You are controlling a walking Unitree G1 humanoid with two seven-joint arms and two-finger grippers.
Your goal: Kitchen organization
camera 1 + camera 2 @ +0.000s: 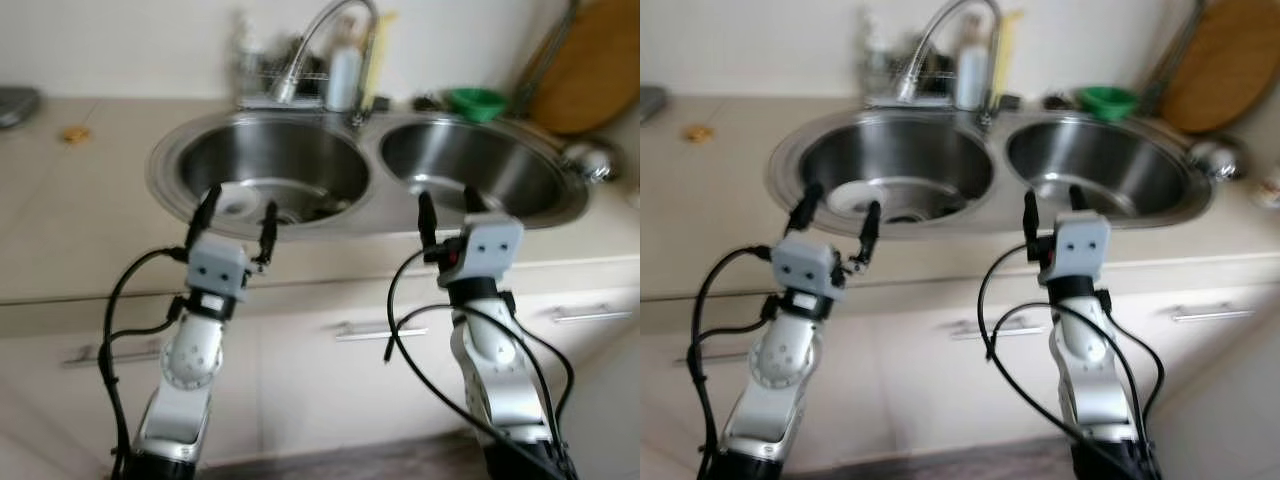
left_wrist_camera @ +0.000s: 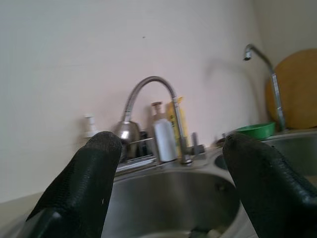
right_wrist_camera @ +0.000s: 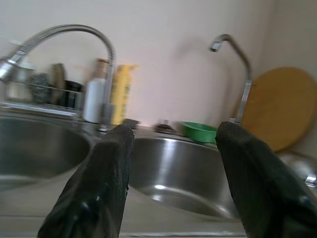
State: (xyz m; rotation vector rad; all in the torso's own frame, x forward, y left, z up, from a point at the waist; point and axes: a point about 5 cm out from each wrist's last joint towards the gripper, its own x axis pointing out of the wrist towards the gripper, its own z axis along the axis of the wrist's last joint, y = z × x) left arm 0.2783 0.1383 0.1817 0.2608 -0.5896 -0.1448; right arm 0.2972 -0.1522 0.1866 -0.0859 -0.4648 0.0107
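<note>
Worktop: at far left we see a pale beige stone-look counter carrying a small orange-brown scrap.
Left gripper: our left gripper hovers over the near rim of the left basin, its two black fingers spread apart and holding nothing.
Left basin: the round stainless-steel sink bowl holds a white round dish near the drain, with blurred dark items beside it.
Handling: we judge the dish stiff, breakable and possibly wet, so slippery; its raised rim looks the best place to pinch.
Tap: a curved steel spring-neck faucet stands behind the basins.
Right gripper: our right gripper, fingers likewise parted and empty, hovers before the right steel basin.
Far right: a small green plastic bowl and a round wooden board.
</note>
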